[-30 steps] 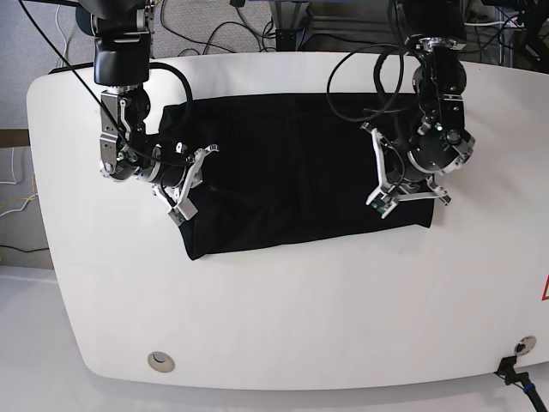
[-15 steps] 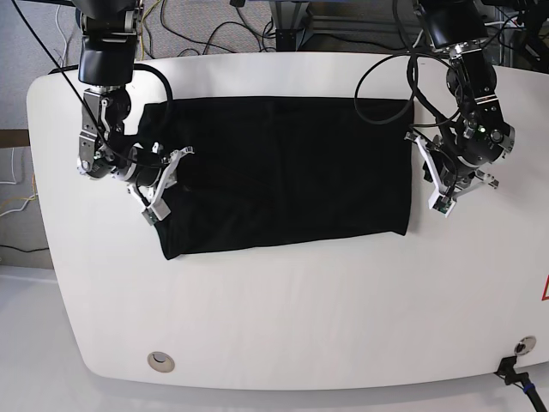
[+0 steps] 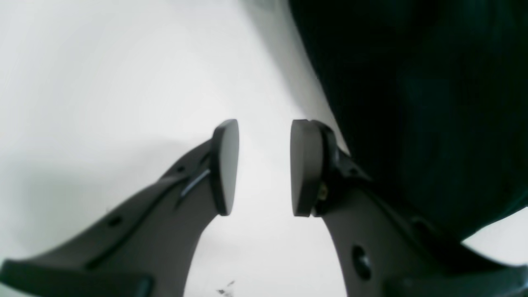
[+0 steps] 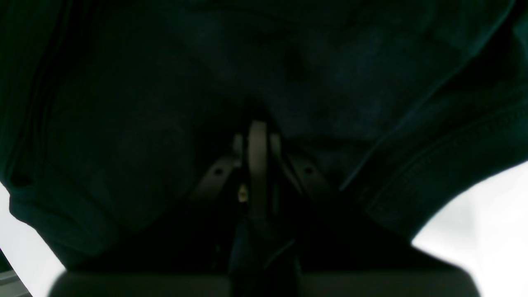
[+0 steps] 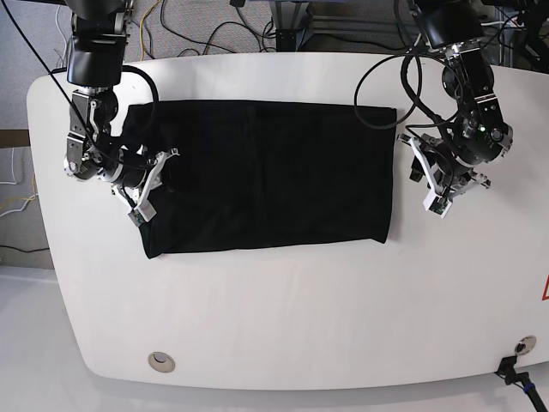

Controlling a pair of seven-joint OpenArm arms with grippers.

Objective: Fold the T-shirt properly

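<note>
Lying flat on the white, smooth, rounded surface (image 5: 283,318), the large black cloth T-shirt (image 5: 270,176) makes a wide, nearly rectangular shape with the plain side up. Its top edge runs straight. Its lower edge slopes a little, and the fabric looks matte and soft, with only faint creases.

The right hand (image 5: 146,184) is at the side of the shirt that is on the left in the base view, over the cloth near its edge. In the right wrist view its two grey fingers (image 4: 258,156) are pressed together with no gap, and dark folded fabric with a stitched hem (image 4: 449,165) surrounds them. The picture there is very dark, so I cannot say for sure whether a layer of cloth is pinched between the pads; it seems likely, but the cloth hides it.

The left hand (image 5: 433,184) is beside the opposite end of the shirt, just off the cloth and above the bare surface. In the left wrist view (image 3: 264,167) its two flat, oval, dark grey pads (image 3: 225,165) stand apart with a clear gap, and only the white surface shows between them. It holds nothing. The edge of the black cloth passes just next to one pad.
</note>
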